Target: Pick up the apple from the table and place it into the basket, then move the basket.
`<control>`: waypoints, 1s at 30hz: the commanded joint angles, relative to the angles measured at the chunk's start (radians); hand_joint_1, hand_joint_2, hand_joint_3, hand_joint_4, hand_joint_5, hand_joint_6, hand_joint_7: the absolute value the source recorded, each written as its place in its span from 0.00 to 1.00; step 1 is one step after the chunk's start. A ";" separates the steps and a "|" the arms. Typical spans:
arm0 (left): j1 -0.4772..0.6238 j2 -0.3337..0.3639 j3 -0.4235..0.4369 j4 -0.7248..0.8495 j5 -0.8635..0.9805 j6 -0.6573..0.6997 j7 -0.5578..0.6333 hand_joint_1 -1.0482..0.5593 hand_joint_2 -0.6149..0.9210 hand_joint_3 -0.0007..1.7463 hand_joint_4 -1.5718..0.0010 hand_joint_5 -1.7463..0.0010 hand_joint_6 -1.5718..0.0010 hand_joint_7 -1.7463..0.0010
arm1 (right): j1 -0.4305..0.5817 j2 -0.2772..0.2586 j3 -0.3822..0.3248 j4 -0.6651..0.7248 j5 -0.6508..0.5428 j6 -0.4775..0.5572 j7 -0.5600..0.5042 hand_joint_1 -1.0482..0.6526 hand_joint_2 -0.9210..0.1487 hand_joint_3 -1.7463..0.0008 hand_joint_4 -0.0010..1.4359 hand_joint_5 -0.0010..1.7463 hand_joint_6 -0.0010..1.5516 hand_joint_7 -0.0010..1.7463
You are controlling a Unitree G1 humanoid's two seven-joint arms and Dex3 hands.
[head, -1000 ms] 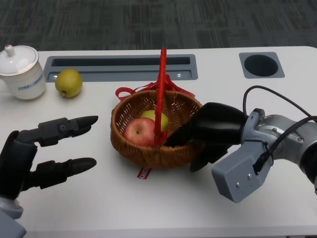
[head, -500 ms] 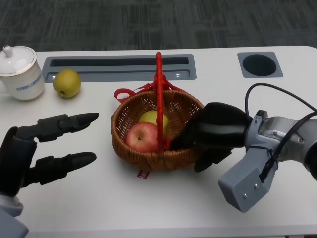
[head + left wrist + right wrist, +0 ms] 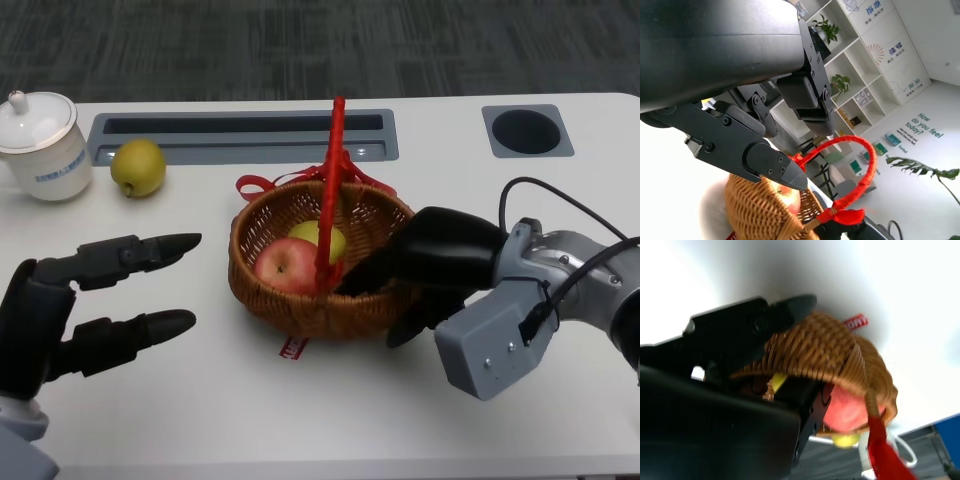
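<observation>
A red apple [image 3: 285, 265] lies inside the wicker basket [image 3: 300, 312], beside a yellow-green fruit [image 3: 320, 238]. The basket's red handle [image 3: 330, 180] stands upright, leaning slightly right. My right hand [image 3: 435, 260] grips the basket's right rim, with fingers inside it and one outside against the wall. The right wrist view shows the same hold: the rim of the basket [image 3: 825, 350] sits between black fingers [image 3: 755, 320], and the apple [image 3: 855, 407] lies beyond. My left hand [image 3: 90, 310] hovers left of the basket, fingers spread and holding nothing. Its fingertips [image 3: 765, 155] point toward the basket [image 3: 760, 215].
A yellow-green pear [image 3: 137, 167] and a white lidded cup [image 3: 40, 148] stand at the back left. A long grey recess [image 3: 245, 135] runs behind the basket, and a round hole [image 3: 527, 130] lies at the back right. A red tag [image 3: 291, 348] pokes out under the basket.
The basket's handle has swayed left and then back to the right, and the basket has rocked slightly in my right hand's grip. The left hand has barely moved.
</observation>
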 commanded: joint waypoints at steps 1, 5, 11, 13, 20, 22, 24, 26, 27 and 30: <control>0.007 0.003 0.007 -0.009 -0.002 0.003 0.015 0.46 0.95 0.00 0.37 0.99 0.40 0.99 | -0.005 -0.012 -0.023 -0.010 0.035 0.020 0.055 0.57 0.00 0.97 0.66 0.09 0.53 0.02; 0.005 0.000 0.009 -0.009 0.002 -0.001 0.019 0.46 0.95 0.00 0.37 0.99 0.39 0.99 | -0.009 -0.029 -0.006 -0.033 -0.005 0.005 -0.016 0.49 0.03 0.98 0.82 0.32 0.79 0.04; 0.011 -0.006 0.008 -0.029 -0.002 0.014 0.019 0.45 0.95 0.00 0.37 1.00 0.39 0.99 | -0.039 -0.041 0.082 -0.040 -0.158 0.066 -0.278 0.45 0.01 0.93 0.59 0.97 0.53 0.77; 0.014 -0.011 0.010 -0.037 0.002 0.020 0.024 0.45 0.95 0.00 0.37 1.00 0.39 0.99 | -0.057 -0.042 0.112 -0.025 -0.198 0.102 -0.326 0.44 0.00 0.90 0.56 0.99 0.44 0.91; 0.027 -0.025 0.015 -0.057 0.007 0.021 0.033 0.44 0.95 0.00 0.36 1.00 0.39 0.99 | -0.091 -0.030 0.152 0.064 -0.240 0.272 -0.346 0.46 0.00 0.94 0.55 1.00 0.42 0.92; 0.033 -0.027 0.017 -0.063 0.013 0.019 0.040 0.44 0.95 0.00 0.36 1.00 0.39 1.00 | -0.094 -0.025 0.153 0.080 -0.237 0.319 -0.332 0.47 0.00 0.95 0.55 1.00 0.42 0.96; 0.038 -0.027 0.019 -0.066 0.019 0.015 0.046 0.43 0.95 0.00 0.36 0.99 0.38 1.00 | -0.098 -0.021 0.155 0.090 -0.237 0.359 -0.318 0.46 0.01 0.97 0.55 1.00 0.44 0.89; 0.044 -0.028 0.020 -0.071 0.018 0.012 0.048 0.43 0.96 0.00 0.35 0.99 0.38 1.00 | -0.101 -0.017 0.158 0.096 -0.238 0.390 -0.306 0.43 0.01 0.98 0.55 1.00 0.48 0.74; 0.046 -0.028 0.020 -0.074 0.017 0.012 0.049 0.43 0.96 0.00 0.35 0.99 0.38 1.00 | -0.101 -0.016 0.158 0.099 -0.237 0.400 -0.303 0.43 0.01 0.99 0.55 1.00 0.50 0.70; 0.055 -0.031 0.020 -0.083 0.015 0.011 0.052 0.43 0.96 0.00 0.35 0.99 0.38 1.00 | -0.102 -0.015 0.162 0.103 -0.239 0.418 -0.297 0.42 0.01 0.99 0.56 1.00 0.51 0.68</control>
